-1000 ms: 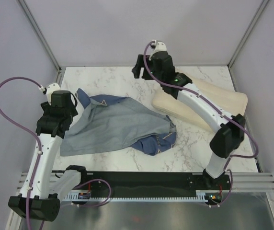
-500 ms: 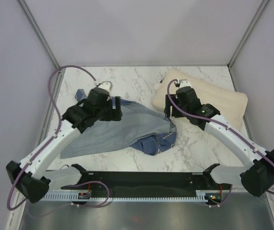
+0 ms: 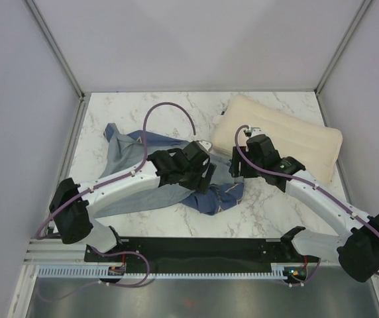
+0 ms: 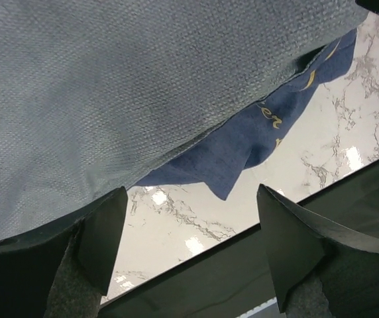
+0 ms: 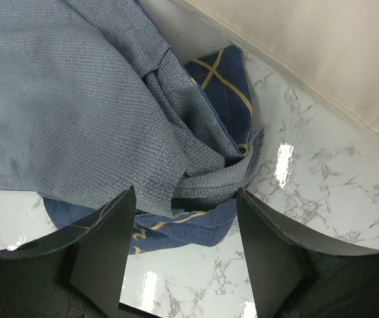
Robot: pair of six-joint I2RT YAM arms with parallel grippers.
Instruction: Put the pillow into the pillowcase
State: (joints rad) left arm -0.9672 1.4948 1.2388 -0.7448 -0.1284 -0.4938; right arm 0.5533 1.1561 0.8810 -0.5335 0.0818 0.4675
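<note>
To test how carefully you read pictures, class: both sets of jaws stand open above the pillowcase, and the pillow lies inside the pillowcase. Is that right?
One detail is wrong. The pillow lies outside the pillowcase, on the marble table beside it, as the top external view shows. The rest holds: both sets of jaws stand open above the pillowcase.

The left arm [image 3: 120, 188] and right arm [image 3: 322, 199] have white links and black joint housings, each trailed by a purple cable [image 3: 169, 105]. The left gripper [image 4: 191, 199] and right gripper [image 5: 186, 193] carry flat, dark, wedge-shaped fingers [image 4: 289, 252].
</note>
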